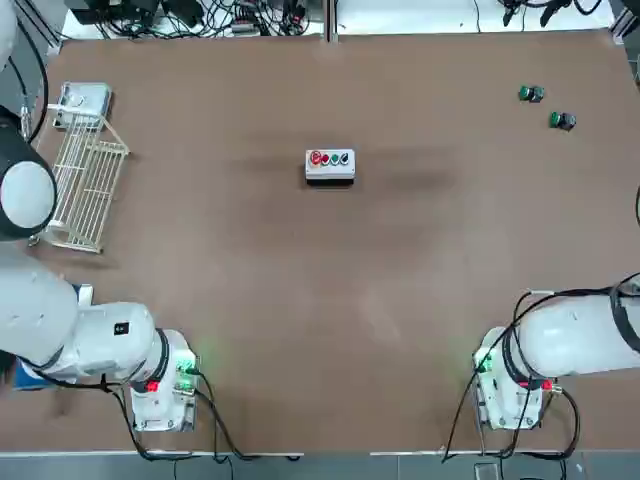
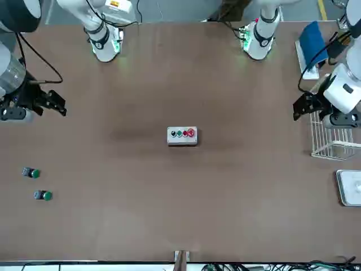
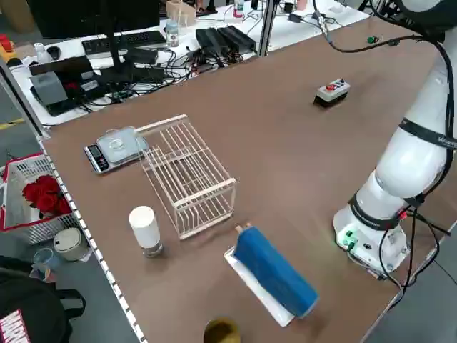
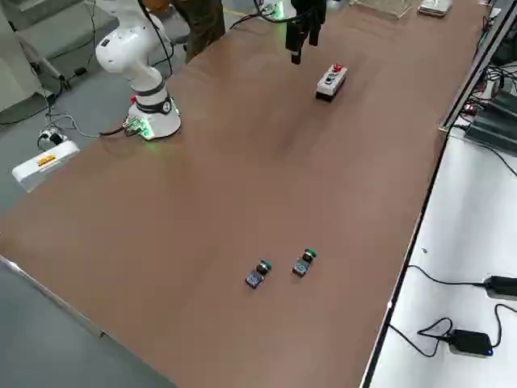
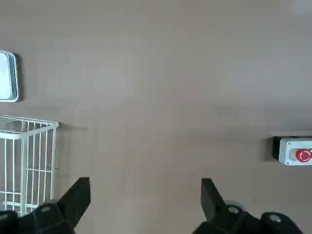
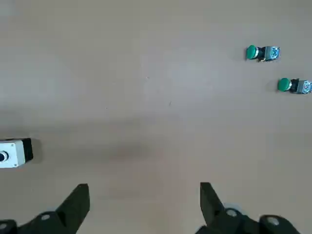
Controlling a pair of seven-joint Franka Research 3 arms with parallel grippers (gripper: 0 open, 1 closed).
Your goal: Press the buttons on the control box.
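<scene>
white wire rack (image 1: 88, 185), blue roll (image 3: 275, 270) nearby

In your left wrist view, your left gripper (image 5: 146, 181) hangs open above the brown table (image 5: 146, 97), nothing between its fingers. At one side edge of the frame you see part of the white rack (image 5: 39, 168), close beside one finger in the picture, and a pale flat thing (image 5: 7, 77). At the opposite edge sits the box (image 5: 288, 155), cut off, its red button (image 5: 303, 155) showing.

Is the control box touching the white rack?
Apart: the top view shows bare table between the control box and the rack.
</scene>
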